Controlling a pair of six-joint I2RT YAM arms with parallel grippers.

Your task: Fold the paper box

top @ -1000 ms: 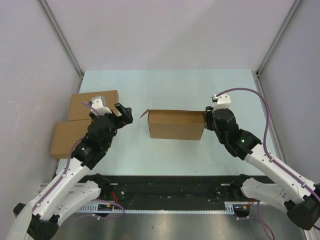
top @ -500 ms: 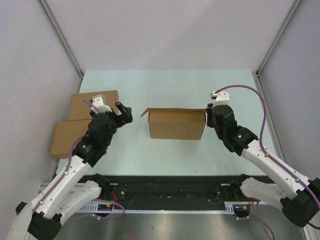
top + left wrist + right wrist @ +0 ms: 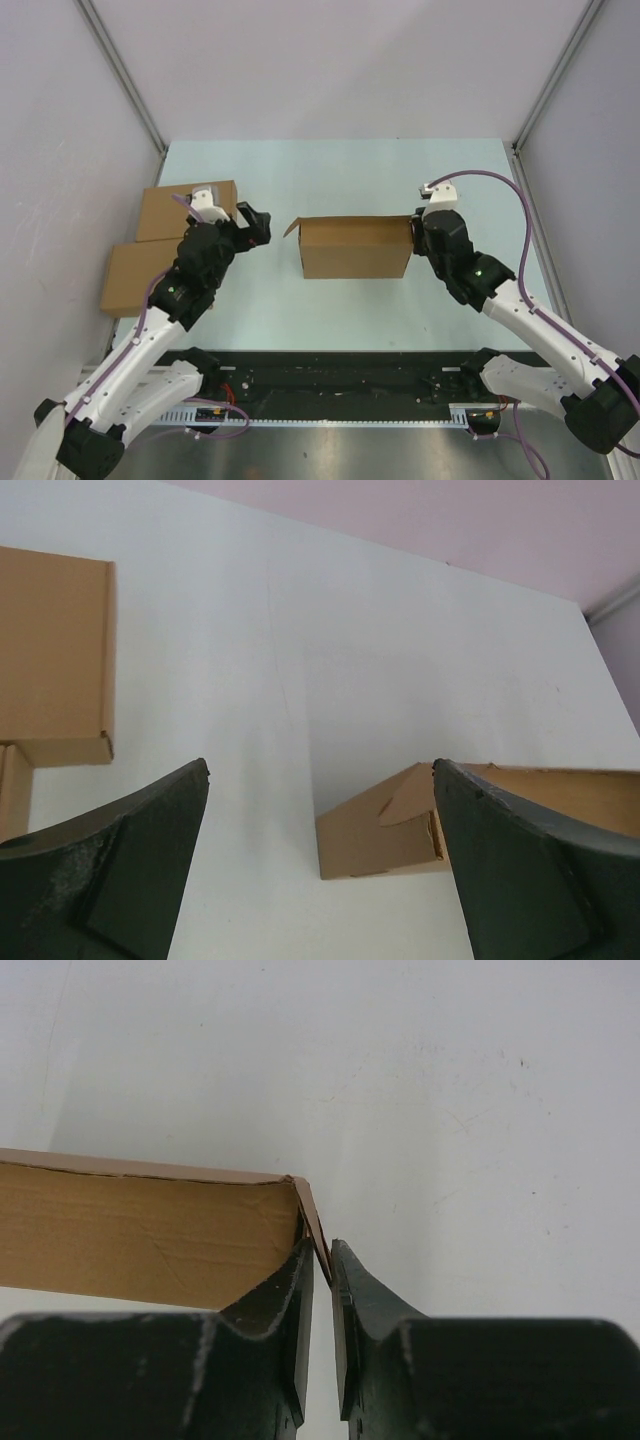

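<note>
- While the paper box (image 3: 355, 250) stands near the middle of the desk (image 3: 340, 170) with its open top up and a long side facing the arms, its 3 o'clock end has just been taken. The right fingers (image 3: 322, 1250), apart a second ago, have closed on that thin end wall and now pinch it.
- That grip probably anchors the box, so the other end can be worked without it sliding.
- At the box's 9 o'clock end a small flap (image 3: 291, 227) juts out loose. The left fingers (image 3: 255, 222) are spread wide and empty. They have edged nearer the flap but are still short of it.
- Two finished boxes (image 3: 185, 210) lie flat at the desk's 9 o'clock edge, unmoved.
- The desk is pale green and matte, with a black rail (image 3: 330, 385) along 6 o'clock.
- Plain white walls (image 3: 330, 60) with slanting metal bars close the space in.
</note>
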